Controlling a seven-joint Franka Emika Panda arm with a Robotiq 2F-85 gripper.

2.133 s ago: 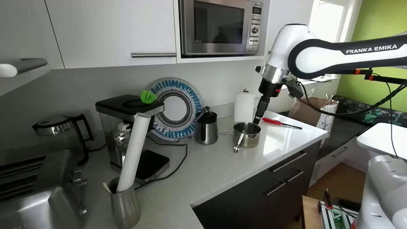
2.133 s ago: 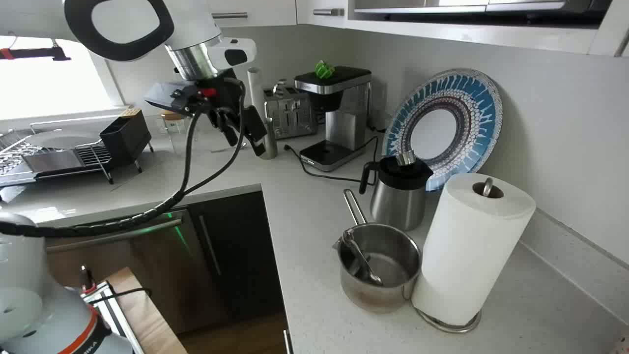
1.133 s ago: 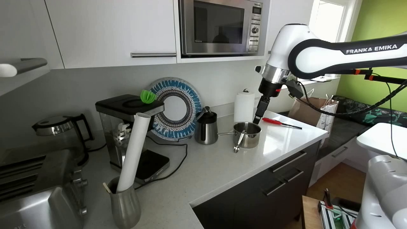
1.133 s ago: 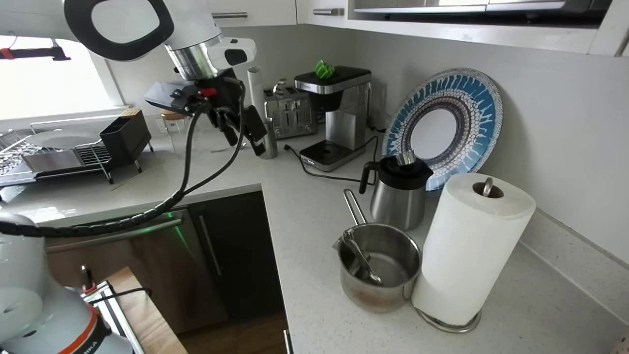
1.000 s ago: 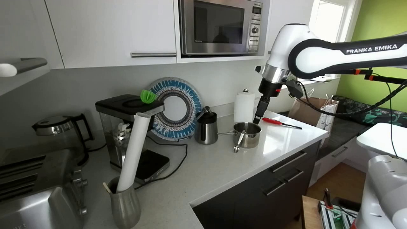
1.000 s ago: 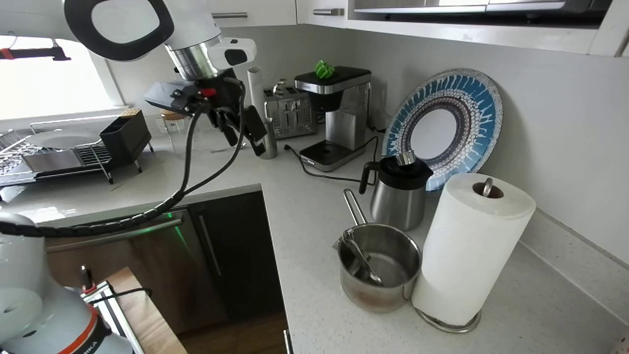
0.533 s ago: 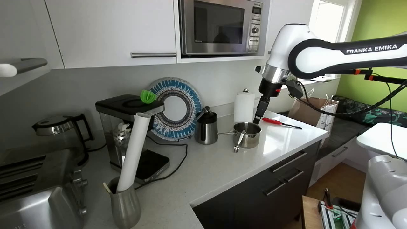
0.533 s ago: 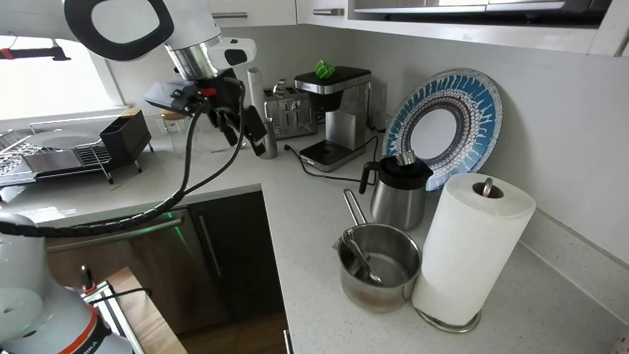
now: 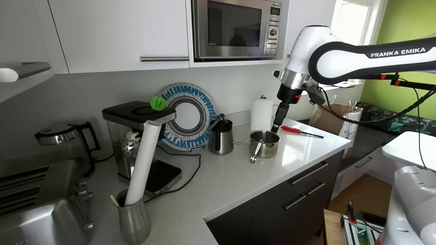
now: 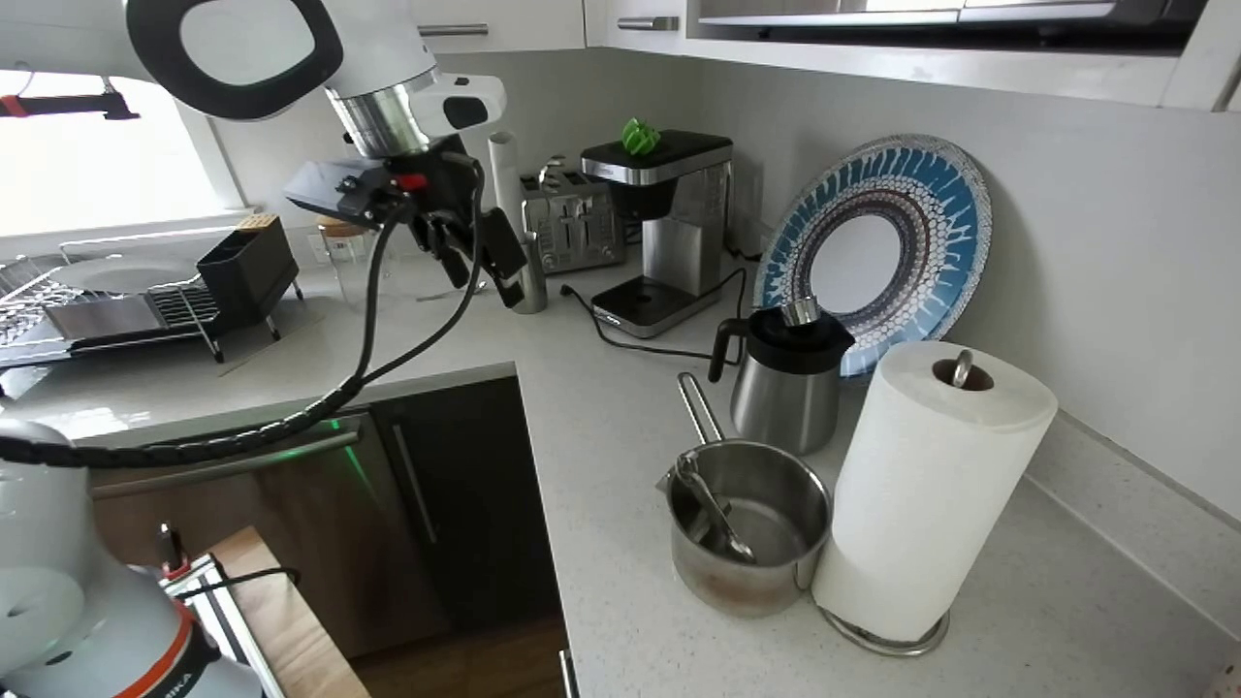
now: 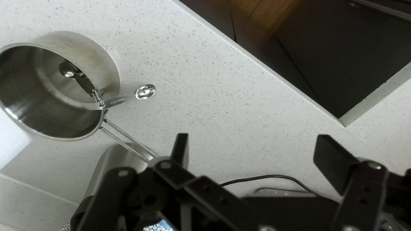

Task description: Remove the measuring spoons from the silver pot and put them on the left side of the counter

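in an exterior view, the white and black arm [image 9: 347,63] runs almost level, then bends steeply down to the silver-banded wrist [image 9: 293,80]. the gripper [image 11: 252,147] hangs in midair below it, tilted off the vertical and pointing down, its two black fingers [image 11: 182,149] parted wide in the wrist view.

One silver pot [image 10: 742,585], one microwave [image 9: 235,24]

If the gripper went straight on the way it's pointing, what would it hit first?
Probably the counter: in the wrist view, its pale top lies ahead of the open gripper, with the silver pot off to one side. The black cable runs near that line; depth is unclear.
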